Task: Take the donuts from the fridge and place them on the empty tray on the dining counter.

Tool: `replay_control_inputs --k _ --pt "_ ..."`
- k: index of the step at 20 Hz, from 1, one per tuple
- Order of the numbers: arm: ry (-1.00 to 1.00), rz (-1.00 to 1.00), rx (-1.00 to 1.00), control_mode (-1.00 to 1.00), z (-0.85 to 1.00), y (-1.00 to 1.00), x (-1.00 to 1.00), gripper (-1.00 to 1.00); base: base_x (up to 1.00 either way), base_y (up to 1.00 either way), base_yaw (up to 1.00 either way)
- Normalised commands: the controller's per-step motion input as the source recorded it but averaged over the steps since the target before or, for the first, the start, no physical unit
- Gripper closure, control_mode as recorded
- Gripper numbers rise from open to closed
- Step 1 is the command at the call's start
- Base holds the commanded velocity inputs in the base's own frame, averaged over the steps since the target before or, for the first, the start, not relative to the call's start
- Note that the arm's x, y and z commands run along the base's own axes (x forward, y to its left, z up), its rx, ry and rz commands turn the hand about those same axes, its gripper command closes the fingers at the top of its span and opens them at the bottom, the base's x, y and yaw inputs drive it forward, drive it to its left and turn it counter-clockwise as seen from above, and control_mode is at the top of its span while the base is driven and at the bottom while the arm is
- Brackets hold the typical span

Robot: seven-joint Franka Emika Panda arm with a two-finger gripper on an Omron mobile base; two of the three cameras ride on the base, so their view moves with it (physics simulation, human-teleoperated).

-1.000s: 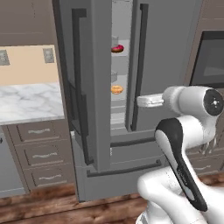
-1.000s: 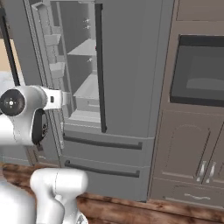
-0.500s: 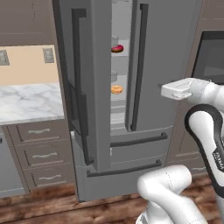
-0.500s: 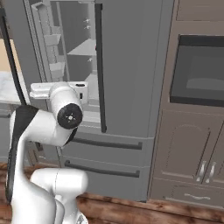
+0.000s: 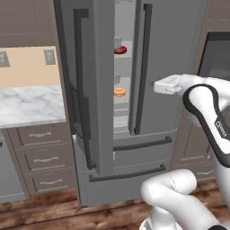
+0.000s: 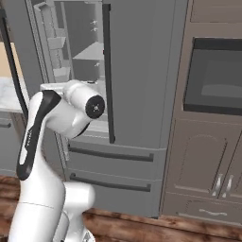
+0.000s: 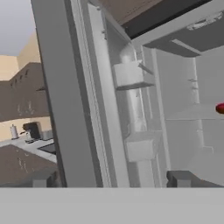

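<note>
Hand: the hand [image 7: 111, 179] is seen with its two dark finger tips low in the hand view, set well apart with nothing between them, so it is spread and unloaded.
Fridge: the fridge [image 5: 101, 112] is ahead of the hand, with its left door [image 5: 85, 90] swung out and its right door [image 5: 168, 67] shut; a narrow slot of pale interior is left showing between them.
Pink-iced donut: the pink-iced donut [image 5: 120, 50] is seen on an upper shelf, ahead of the hand and off to its side; a sliver of it [image 7: 220, 108] is caught at the edge of the hand view.
Orange donut: the orange donut [image 5: 119, 92] is set on a lower shelf, directly below the pink one and apart from it.
In the way: the open door's edge and its inner bins [image 7: 131, 109] are placed to the left of the shelves; the long dark handle [image 5: 140, 72] of the shut door is near the slot.
Surroundings: a marble surface [image 5: 27, 105] over brown drawers [image 5: 40, 157] is found beyond the open door; a wall oven [image 6: 212, 78] in brown cabinets is on the other side.
Edges: the slot is bounded by the two door edges and the drawer fronts [image 5: 134, 157] below.
Open room: free space is seen in front of the doors, over the wooden floor [image 6: 142, 227].
</note>
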Motion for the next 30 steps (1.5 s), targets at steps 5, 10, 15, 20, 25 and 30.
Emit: replay_control_inputs --k 5,10,15,20,25,30 --pt "-0.05 0.21 -0.03 -1.00 -0.06 0.30 0.40 -1.00 0.00 0.00 0.00" --pt "-0.12 0.20 -0.05 -1.00 -0.14 0.37 0.35 -1.00 0.00 0.00 0.00" --pt "-0.05 0.19 -0.03 -1.00 -0.08 0.47 0.47 -1.00 0.00 0.00 0.00" --pt "0.01 0.19 0.00 -1.00 -0.06 0.27 0.49 -1.00 0.00 0.00 0.00" --pt "0.06 0.21 0.00 -1.00 -0.27 0.53 0.31 -1.00 0.00 0.00 0.00" --pt "0.00 0.20 -0.05 -1.00 -0.44 1.00 0.09 -1.00 0.00 0.00 0.00"
